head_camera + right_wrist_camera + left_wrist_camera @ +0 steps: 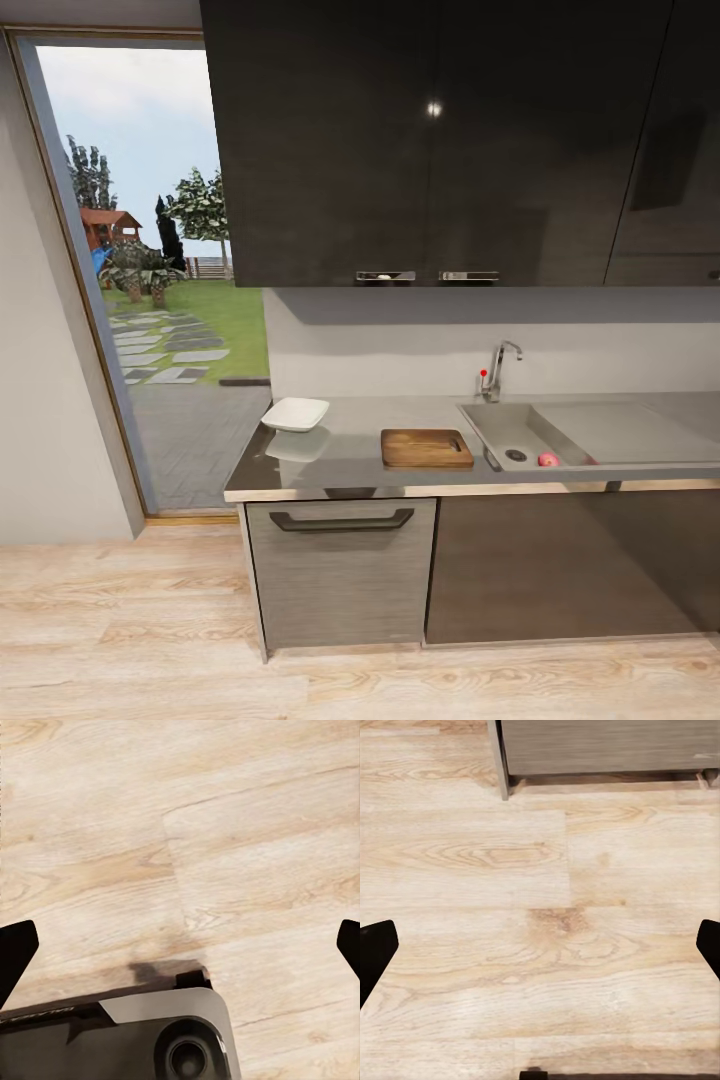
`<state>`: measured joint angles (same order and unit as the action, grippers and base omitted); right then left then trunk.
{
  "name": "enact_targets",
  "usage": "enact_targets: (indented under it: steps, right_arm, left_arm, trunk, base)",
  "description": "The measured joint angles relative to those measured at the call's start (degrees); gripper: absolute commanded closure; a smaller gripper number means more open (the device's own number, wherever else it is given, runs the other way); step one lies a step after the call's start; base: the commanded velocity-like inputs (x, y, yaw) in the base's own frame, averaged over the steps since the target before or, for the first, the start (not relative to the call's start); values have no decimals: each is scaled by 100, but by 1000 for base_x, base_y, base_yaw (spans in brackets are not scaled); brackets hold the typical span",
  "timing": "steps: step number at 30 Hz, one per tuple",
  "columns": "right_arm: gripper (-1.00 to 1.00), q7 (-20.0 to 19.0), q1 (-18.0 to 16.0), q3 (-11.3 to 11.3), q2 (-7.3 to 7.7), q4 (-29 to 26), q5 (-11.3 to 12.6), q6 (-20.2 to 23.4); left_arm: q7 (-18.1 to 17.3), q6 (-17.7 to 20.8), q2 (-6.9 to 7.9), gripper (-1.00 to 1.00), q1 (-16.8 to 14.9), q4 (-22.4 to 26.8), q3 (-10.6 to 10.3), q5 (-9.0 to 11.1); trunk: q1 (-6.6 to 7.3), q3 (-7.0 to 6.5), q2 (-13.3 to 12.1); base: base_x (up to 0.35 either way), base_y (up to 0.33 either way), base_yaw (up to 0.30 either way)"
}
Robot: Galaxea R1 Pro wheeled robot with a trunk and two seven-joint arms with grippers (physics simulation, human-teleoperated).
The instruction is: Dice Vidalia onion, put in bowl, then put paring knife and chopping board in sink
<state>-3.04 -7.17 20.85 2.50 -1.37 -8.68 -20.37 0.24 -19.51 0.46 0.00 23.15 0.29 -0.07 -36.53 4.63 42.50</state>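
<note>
Though far off, onion [548,459] in sink [500,430].

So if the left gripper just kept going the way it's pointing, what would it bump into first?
Most likely the wooden floor. The left gripper points down at bare planks with its fingers spread wide, nothing between them. The cabinet base lies farther ahead, probably off that line.

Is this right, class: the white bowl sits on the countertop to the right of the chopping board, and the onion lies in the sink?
Not quite. In the head view the bowl sits on the countertop to the left of the chopping board, not the right. The onion does lie in the sink.
</note>
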Motion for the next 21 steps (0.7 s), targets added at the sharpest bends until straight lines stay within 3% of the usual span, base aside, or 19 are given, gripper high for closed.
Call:
enact_targets:
  steps: [14,21]
  right_arm:
    - [-100,-8,0,31,34,-31,5,-27]
    - [-100,20,0,54,188,-861,-9,-201]
  left_arm:
    - [-4,-1,-2,-100,0,-9,-7,0]
    - [-8,-7,2,-100,0,2,-12,0]
  trunk:
    - [0,0,0]
    - [0,0,0]
  base:
    - [0,0,0]
    - [0,0,0]
